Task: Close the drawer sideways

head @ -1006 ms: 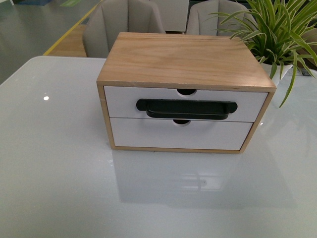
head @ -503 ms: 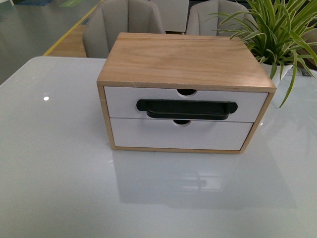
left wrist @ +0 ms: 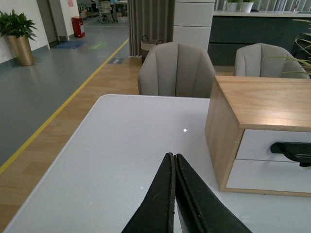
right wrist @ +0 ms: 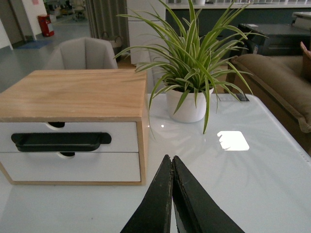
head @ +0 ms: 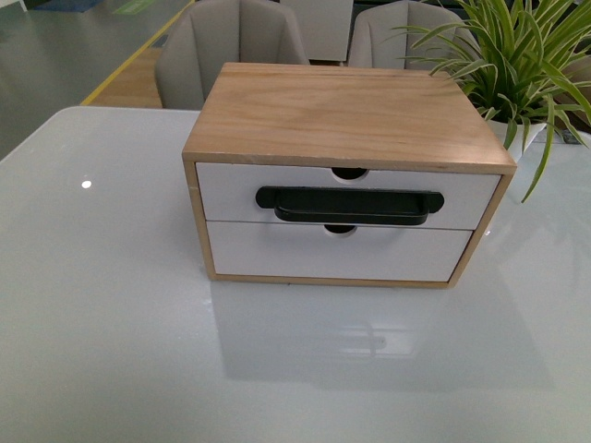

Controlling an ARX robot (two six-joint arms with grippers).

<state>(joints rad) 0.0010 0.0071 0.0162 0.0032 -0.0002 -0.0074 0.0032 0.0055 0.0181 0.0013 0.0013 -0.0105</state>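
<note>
While the drawer (head: 343, 195) sits flush in the wooden cabinet (head: 342, 115) mid-worktop (head: 111, 323), we judge the closing done. Both fronts are shut, so contents are hidden. Our left pincer (left wrist: 173, 167) and right pincer (right wrist: 171, 167) hang pressed closed, empty, well apart from it. Next, probably just retreat.

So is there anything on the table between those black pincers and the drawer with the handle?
Nothing visible. Bare table lies between the shut left gripper and the drawer, and likewise between the shut right gripper and it. The plant stands off to the side.
</note>
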